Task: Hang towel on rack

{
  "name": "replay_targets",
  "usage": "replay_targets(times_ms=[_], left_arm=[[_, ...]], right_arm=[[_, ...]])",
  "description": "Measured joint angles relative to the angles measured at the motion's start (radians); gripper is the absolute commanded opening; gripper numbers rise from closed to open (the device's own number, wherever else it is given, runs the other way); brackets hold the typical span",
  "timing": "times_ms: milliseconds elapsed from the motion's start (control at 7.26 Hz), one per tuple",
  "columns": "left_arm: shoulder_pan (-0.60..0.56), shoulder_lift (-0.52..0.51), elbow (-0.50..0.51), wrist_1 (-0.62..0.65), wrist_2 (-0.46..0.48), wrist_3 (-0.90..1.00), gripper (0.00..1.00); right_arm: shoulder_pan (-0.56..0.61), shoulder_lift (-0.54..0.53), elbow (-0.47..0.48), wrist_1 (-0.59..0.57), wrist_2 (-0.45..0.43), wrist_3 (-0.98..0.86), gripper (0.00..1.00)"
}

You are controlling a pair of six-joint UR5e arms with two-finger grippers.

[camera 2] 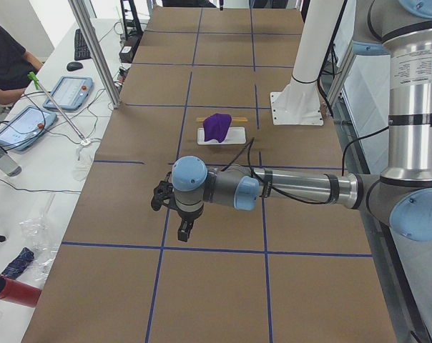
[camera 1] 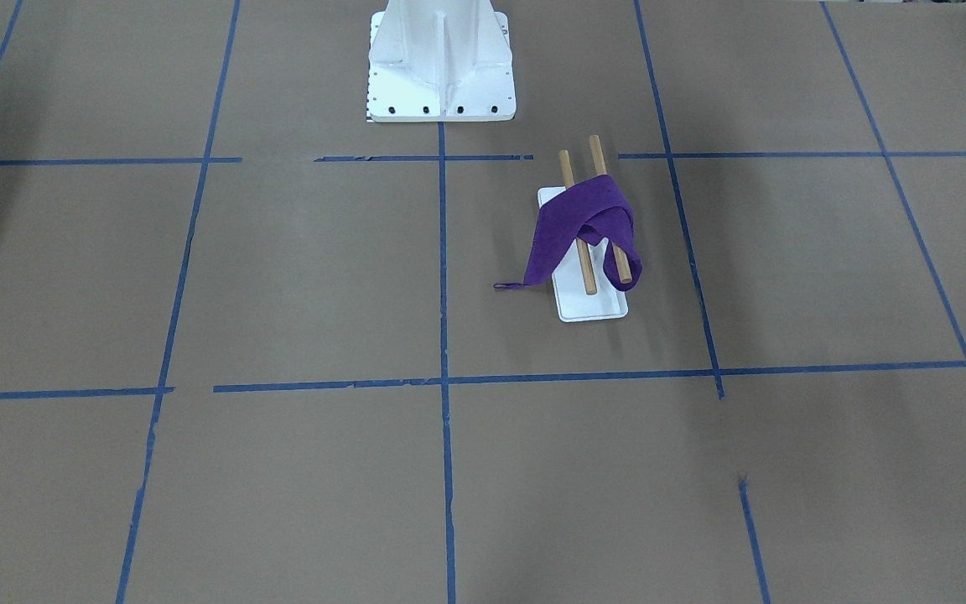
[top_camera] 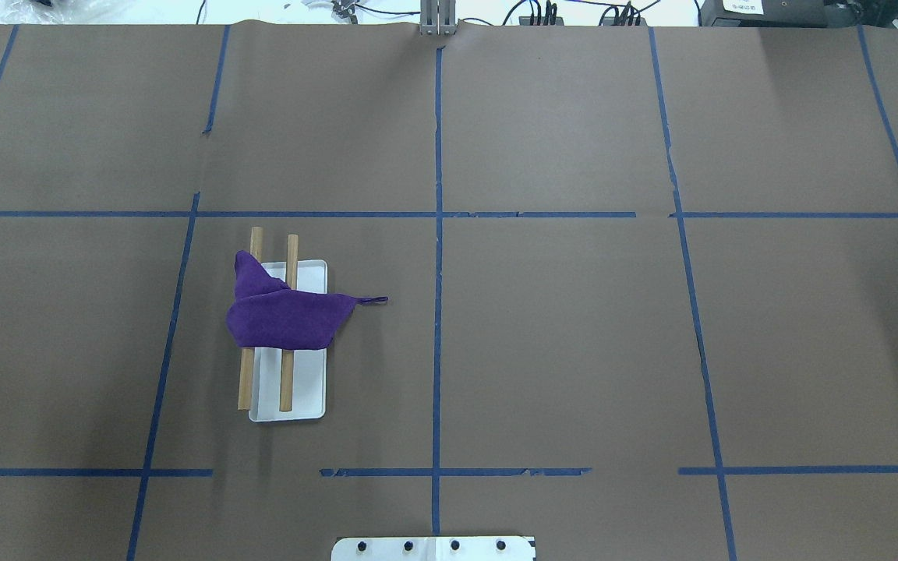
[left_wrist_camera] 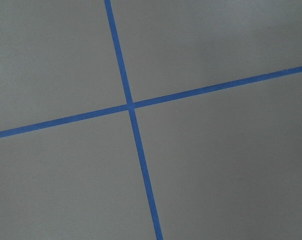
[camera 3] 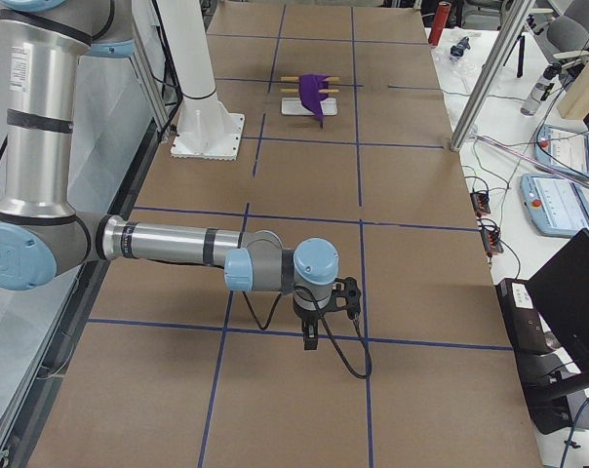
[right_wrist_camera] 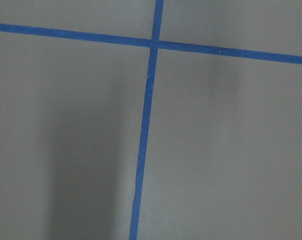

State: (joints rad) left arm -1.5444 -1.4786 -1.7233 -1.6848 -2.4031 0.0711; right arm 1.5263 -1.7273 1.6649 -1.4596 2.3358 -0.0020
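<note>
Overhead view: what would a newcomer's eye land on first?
The purple towel, vivid against the brown table, lies draped across both dowels of the rack in the robot's left half. Its loop trails toward the centre line. In the side views, the left arm and right arm reach over the table, away from the rack.

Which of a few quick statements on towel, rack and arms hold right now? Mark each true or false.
1. The purple towel drapes over both dowels of the rack. True.
2. The rack has tipped onto its side. False: it stands on its flat white base.
3. An arm is holding the towel. False: the left arm and right arm are both far from it.
4. The towel's loop sticks out past the base's edge. True.
5. The rack sits on the robot's right half. False: the left half.
</note>
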Motion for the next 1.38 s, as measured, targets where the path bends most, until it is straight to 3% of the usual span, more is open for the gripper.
replay_targets(times_ms=[413, 1377], left_arm=[[0.001, -0.003, 0.007, 0.010, 0.003, -0.092, 1.00], [0.002, -0.023, 0.014, 0.017, 0.007, -0.123, 1.00]], right_arm=[[0.000, 0.000, -0.005, 0.035, 0.034, 0.088, 1.00], [-0.001, 0.059, -0.012, 0.030, 0.040, 0.086, 1.00]])
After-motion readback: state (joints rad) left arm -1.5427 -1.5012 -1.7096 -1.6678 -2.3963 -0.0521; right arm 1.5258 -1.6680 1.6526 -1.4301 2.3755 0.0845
